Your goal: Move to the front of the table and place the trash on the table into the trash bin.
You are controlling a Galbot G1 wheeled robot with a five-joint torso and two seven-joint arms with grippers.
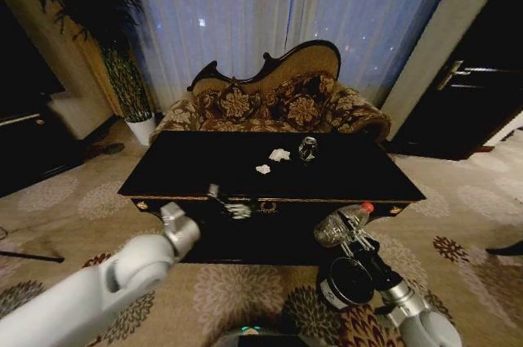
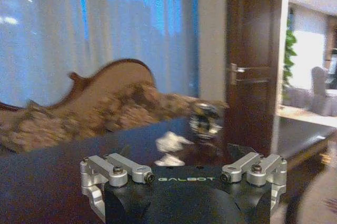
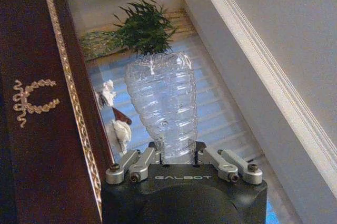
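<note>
The glossy black table with gold trim stands in front of me. On it lie two white paper lumps and a shiny clear wrapper. My right gripper is shut on a clear plastic bottle with a red cap, held off the table's front right, just above the dark round trash bin. The right wrist view shows the ribbed bottle between the fingers of that gripper, beside the table's gold-trimmed side. My left gripper hovers open at the table's front edge, facing the paper and wrapper.
A carved floral sofa stands right behind the table. A plant in a white pot is at the back left, a dark cabinet at the far left and a dark door at the right. Patterned carpet surrounds the table.
</note>
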